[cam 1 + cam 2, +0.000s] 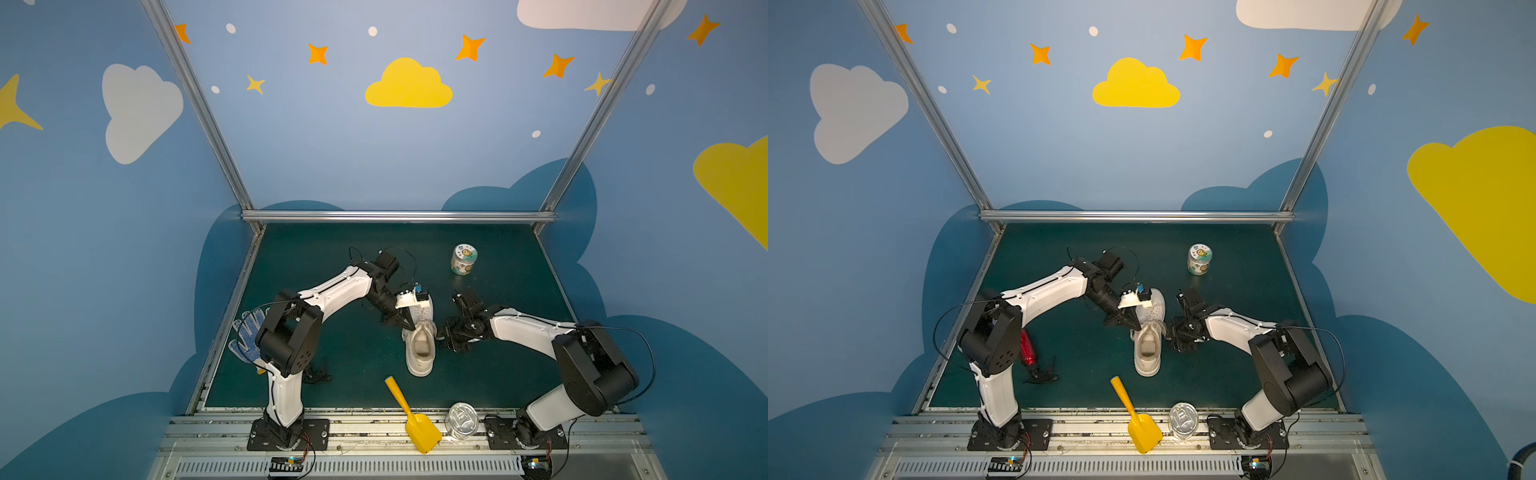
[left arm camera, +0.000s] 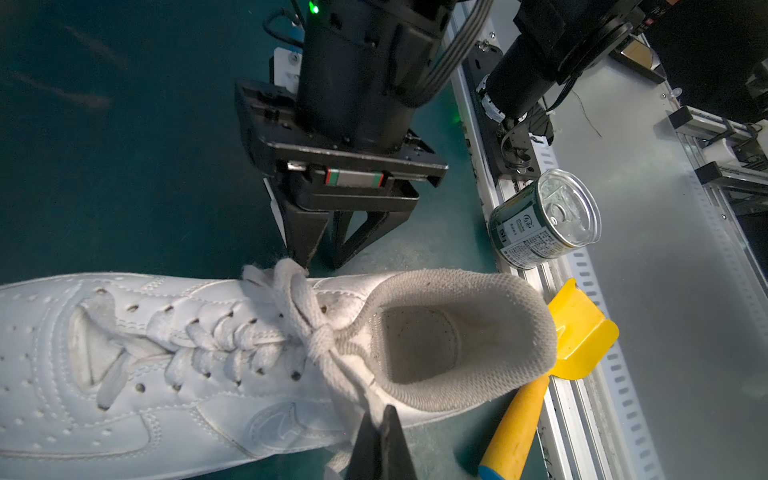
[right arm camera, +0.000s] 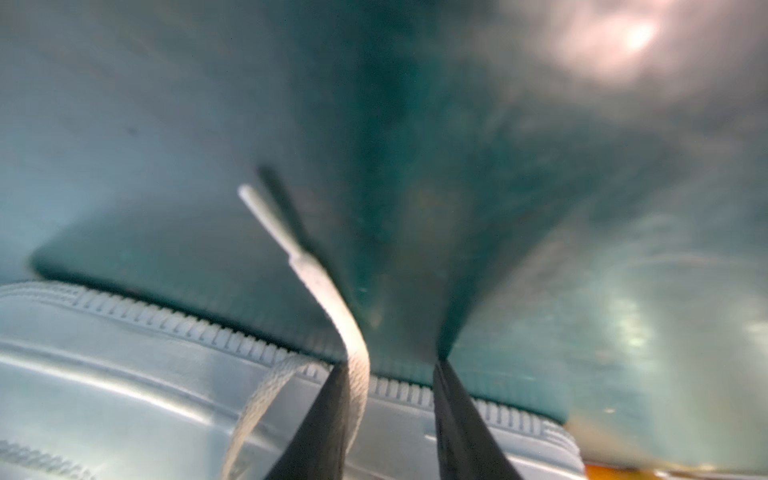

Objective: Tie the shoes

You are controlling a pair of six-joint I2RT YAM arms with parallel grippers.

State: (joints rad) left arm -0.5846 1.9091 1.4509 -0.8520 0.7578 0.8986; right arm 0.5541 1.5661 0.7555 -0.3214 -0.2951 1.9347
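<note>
A jar (image 1: 464, 259) stands behind the sneaker (image 1: 420, 347), rightward. A toy shovel (image 1: 412, 417) and tin can (image 1: 461, 419) lie before it, a work glove (image 1: 245, 337) well left.

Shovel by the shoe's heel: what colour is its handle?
Shovel handle: yellow-orange, with a blue tip; clearest in the left wrist view.

Shoe (image 1: 420, 340): white, dotted with small punched holes; beige lining and insole.
Laces (image 2: 307, 320): white, with a woven texture.
Mat (image 1: 332, 257): plain dark teal green.
Shovel (image 1: 411, 415): bright yellow scoop, orange-yellow handle, blue at its end.
Can (image 2: 540, 224): dark green label with white print, shiny silver lid.
Jar (image 1: 464, 258): white and pale green label.
Glove (image 1: 245, 336): white, covered in blue dots.
Bottle (image 1: 1027, 347): red.
Walls (image 1: 332, 145): sky blue, with white and yellow clouds, orange and yellow stars, white dots.
My arms (image 1: 336, 291): white shells, black joints.
My left claw (image 2: 380, 419): black.
My right claw (image 2: 322, 257): black.
</note>
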